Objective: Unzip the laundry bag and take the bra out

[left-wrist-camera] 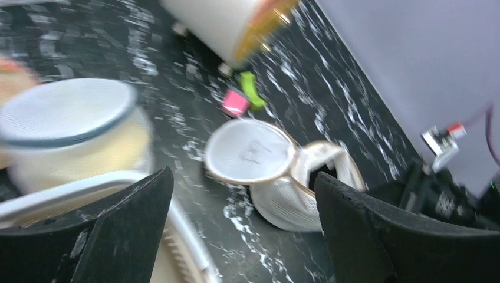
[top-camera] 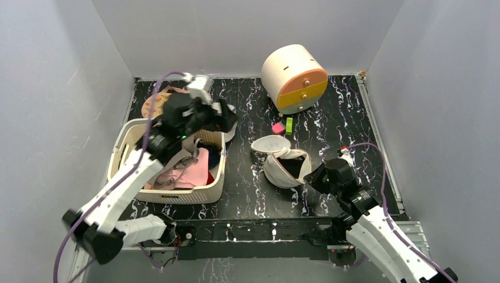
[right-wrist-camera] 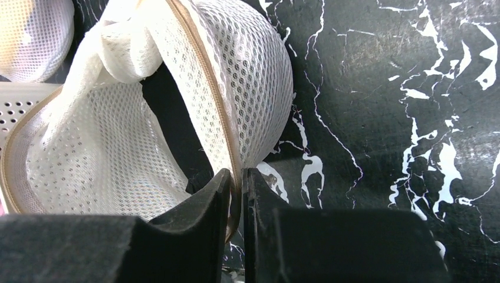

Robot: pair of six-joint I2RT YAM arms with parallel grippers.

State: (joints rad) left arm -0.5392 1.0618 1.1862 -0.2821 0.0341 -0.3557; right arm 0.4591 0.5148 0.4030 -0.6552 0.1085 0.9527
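Note:
The cream-white mesh laundry bag (top-camera: 282, 168) stands upright mid-table, unzipped, its round top (top-camera: 270, 143) flapped open toward the back. A dark shape (top-camera: 290, 167) shows inside the opening; I cannot tell if it is the bra. My right gripper (top-camera: 312, 174) is shut on the bag's tan zip rim (right-wrist-camera: 227, 147) at its near right side. My left gripper (top-camera: 229, 121) is open and empty, raised over the basket's far right corner. In the left wrist view the bag (left-wrist-camera: 289, 188) lies ahead between the spread fingers (left-wrist-camera: 127, 224).
A cream laundry basket (top-camera: 177, 194) with pink clothes stands at left. A second white round mesh laundry bag with a dark rim (left-wrist-camera: 65, 118) sits behind it. A floral pouch (top-camera: 154, 101), a cream and orange drawer unit (top-camera: 295, 76), a pink block (top-camera: 278, 127) and a green block (top-camera: 289, 124) lie further back.

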